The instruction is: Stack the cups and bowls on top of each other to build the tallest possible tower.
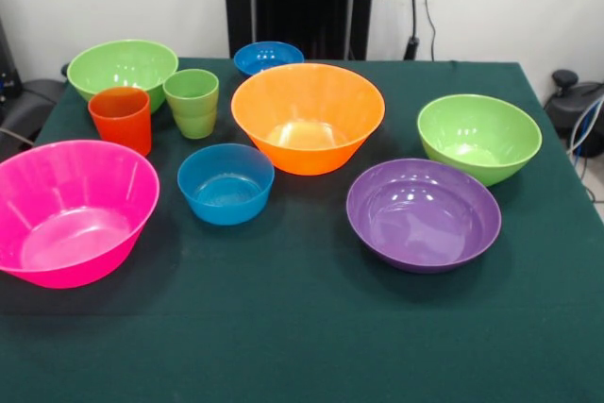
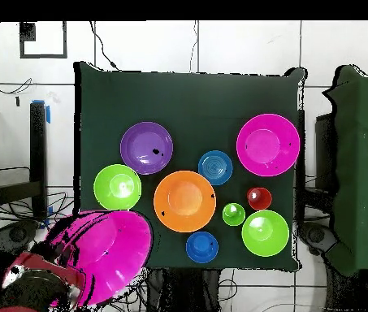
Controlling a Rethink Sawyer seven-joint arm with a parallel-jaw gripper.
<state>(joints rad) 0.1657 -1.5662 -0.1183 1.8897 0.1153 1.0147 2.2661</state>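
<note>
nothing is stacked yet, as far as you can see: every piece on the green table (image 1: 311, 327) stands alone and upright, mouth up, so the whole tower is still to build.

look at the spread in the front view. the big orange bowl (image 1: 308, 118) sits mid-table, with a small blue bowl (image 1: 226, 183) just in front of it and a second small blue bowl (image 1: 268, 57) behind it. the purple bowl (image 1: 423, 214) lies to the right, close to a green bowl (image 1: 479, 137). at far left another green bowl (image 1: 123, 72) stands behind the two cups, the orange-red cup (image 1: 121, 119) and the light green cup (image 1: 192, 102), which are just beside each other. a big pink bowl (image 1: 71, 210) fills the near left corner.

the overhead view shows a second pink bowl (image 2: 110, 252) lifted at the table's corner nearest the robot, under the red arm (image 2: 36, 280). it looks carried, with the gripper above it, clamped on its rim. the front view shows no gripper at all.

judging by this, you have a wide base to choose and eight or nine pieces left to place.
</note>
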